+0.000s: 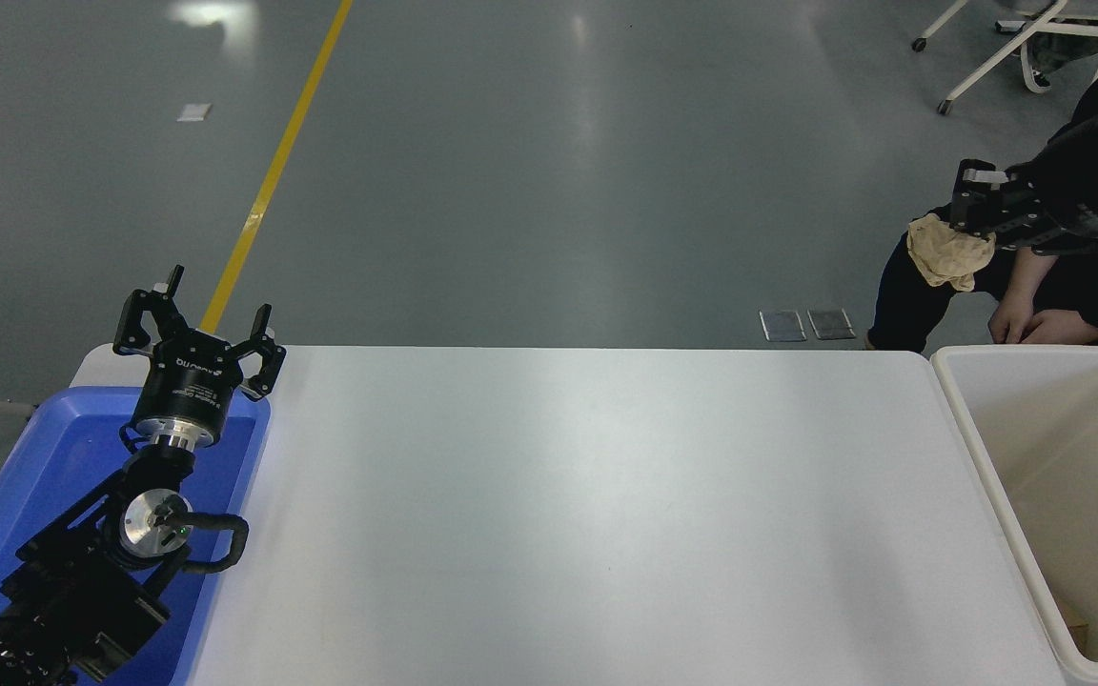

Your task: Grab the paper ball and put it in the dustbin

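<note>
Head view: paper ball [949, 253] slightly drooping.

The right gripper [961, 221] hangs high above the far corner of the dustbin [983, 448], its arm reaching in from the right edge with the silver wrist flange turned toward the camera. Its fingers point left and are clamped on the paper ball [947, 251], which hangs below the fingertips. The left gripper [196, 329] is parked well to the left of the dustbin, pointing away from the camera, its 2 fingers spread wide apart and empty.
</note>
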Tool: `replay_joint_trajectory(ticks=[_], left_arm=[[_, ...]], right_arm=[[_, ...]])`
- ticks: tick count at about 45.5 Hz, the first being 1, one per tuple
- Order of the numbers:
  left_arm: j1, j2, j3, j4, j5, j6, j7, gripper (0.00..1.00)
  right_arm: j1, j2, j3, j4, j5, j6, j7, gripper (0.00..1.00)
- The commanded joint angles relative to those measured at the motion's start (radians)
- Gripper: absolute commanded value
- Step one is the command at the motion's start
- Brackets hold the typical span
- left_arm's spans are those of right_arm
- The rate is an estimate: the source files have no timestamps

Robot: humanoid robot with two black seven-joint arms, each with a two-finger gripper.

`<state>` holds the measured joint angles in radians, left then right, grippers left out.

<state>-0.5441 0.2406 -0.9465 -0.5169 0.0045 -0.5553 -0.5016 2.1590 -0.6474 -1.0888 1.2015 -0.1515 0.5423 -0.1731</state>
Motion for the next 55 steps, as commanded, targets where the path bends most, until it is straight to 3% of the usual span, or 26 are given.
replay_joint_trajectory(ticks=[1,20,38,55], left_arm=[[0.001,-0.001,0.0,0.0,0.0,0.0,0.0,0.98],[0.001,0.0,0.0,0.0,0.0,0.0,0.0,0.98],[0.0,0.0,0.0,0.0,0.0,0.0,0.0,0.98],[0.001,0.0,0.0,0.0,0.0,0.0,0.0,0.98]], right_arm=[[-0.02,-0.015,-0.002,-0.032,-0.057,-0.005,-0.003,0.0],[-0.502,-0.017,0.023,-0.509,-0.03,-0.221,-0.006,0.0],[-0.933,0.0,0.044,-0.767,0.214,-0.464,-0.006,0.0],[-1.317,0.094,0.369,-0.95,0.27,-0.617,-0.005,0.0]])
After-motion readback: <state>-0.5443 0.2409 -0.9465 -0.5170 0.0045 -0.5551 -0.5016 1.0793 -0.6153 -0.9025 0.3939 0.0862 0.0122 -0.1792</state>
